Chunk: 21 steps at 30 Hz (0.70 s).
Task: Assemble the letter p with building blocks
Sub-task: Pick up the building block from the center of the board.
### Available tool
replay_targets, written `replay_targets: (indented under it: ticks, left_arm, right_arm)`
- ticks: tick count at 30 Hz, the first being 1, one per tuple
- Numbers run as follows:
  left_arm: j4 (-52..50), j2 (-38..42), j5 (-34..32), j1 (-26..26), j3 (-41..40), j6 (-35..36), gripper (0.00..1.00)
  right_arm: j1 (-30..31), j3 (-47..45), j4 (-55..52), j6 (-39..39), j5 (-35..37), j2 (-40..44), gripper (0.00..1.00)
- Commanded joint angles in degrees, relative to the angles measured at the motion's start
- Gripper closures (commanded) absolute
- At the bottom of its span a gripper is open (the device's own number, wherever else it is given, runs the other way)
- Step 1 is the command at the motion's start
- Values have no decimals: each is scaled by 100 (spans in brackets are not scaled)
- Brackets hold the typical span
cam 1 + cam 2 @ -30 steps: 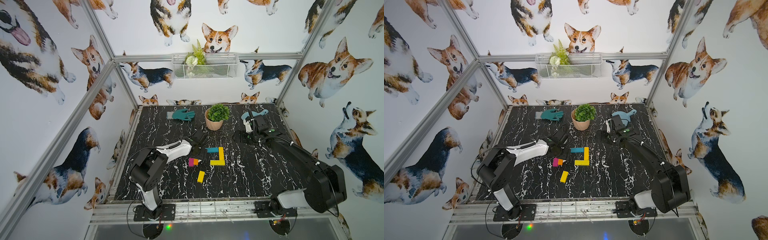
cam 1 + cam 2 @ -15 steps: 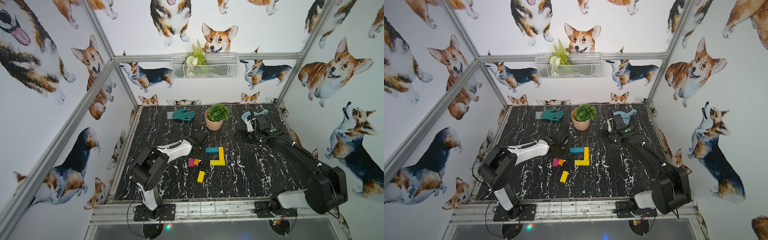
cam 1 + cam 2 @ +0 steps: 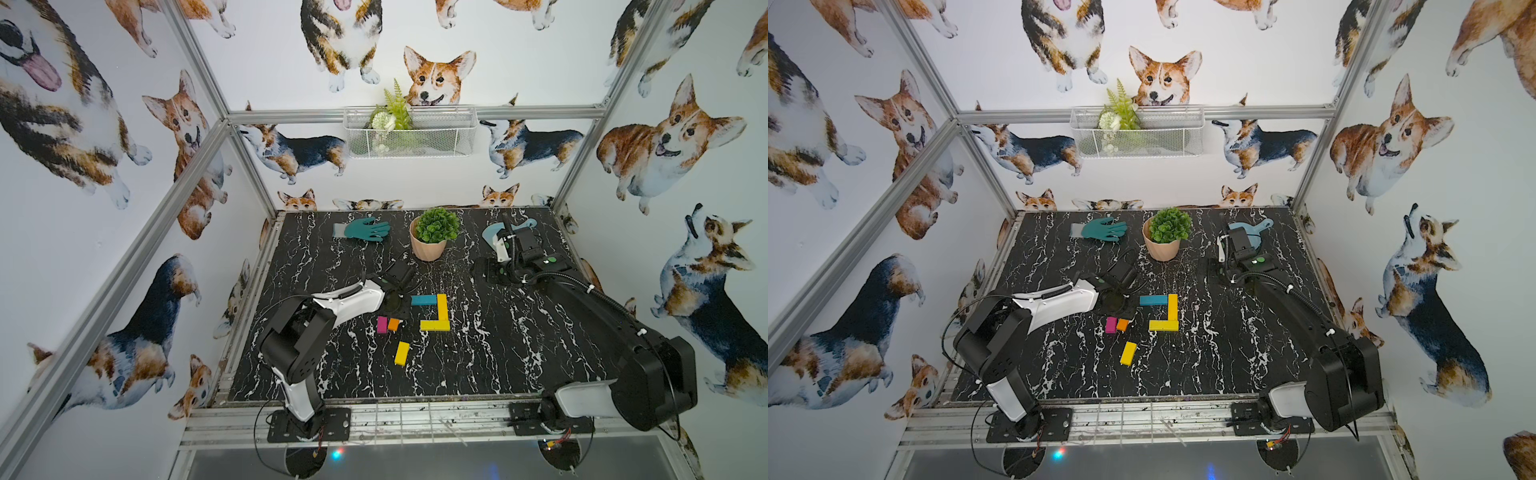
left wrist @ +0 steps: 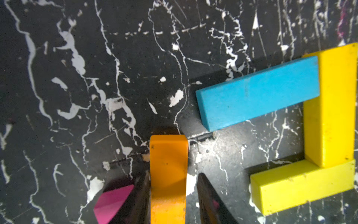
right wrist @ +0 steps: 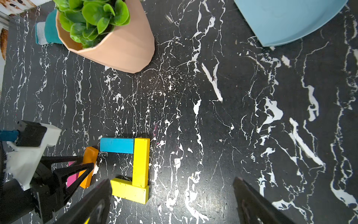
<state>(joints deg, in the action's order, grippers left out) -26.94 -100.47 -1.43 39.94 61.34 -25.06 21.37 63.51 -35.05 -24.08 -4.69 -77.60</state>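
Left gripper straddles orange block, jaws not quite tight, likely for the stem beside teal block; right gripper hangs wide open.

The orange block and teal block look matt, slightly scuffed paint; the black marbled counter is smooth, scratched, faintly glossy

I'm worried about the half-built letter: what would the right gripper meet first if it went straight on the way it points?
Probably only bare table: the open right gripper aims beside the yellow blocks, between plant pot and dustpan. Depth is unclear.
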Motion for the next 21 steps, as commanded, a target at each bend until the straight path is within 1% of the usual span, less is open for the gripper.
replay_targets:
  ticks: [1,8,13,14,20,21]
  left_arm:
    - [-176,12,-62,32,0,-188,60]
    - [-432,-234,-161,71,210,-221,59]
    - [-550,-349,-292,170,305,-210,54]
    - [-549,-367,-289,180,317,-210,55]
    - [-597,-462,-202,215,417,-216,69]
    - [-593,-469,-187,216,430,-233,71]
  right_arm:
    - [-16,43,-55,34,12,59,0]
    - [-53,52,-101,69,28,125,0]
    - [-84,15,-115,78,20,179,0]
    - [-85,-8,-116,72,29,197,0]
    - [-140,-82,-100,93,4,246,0]
    - [-150,-91,-102,96,3,262,0]
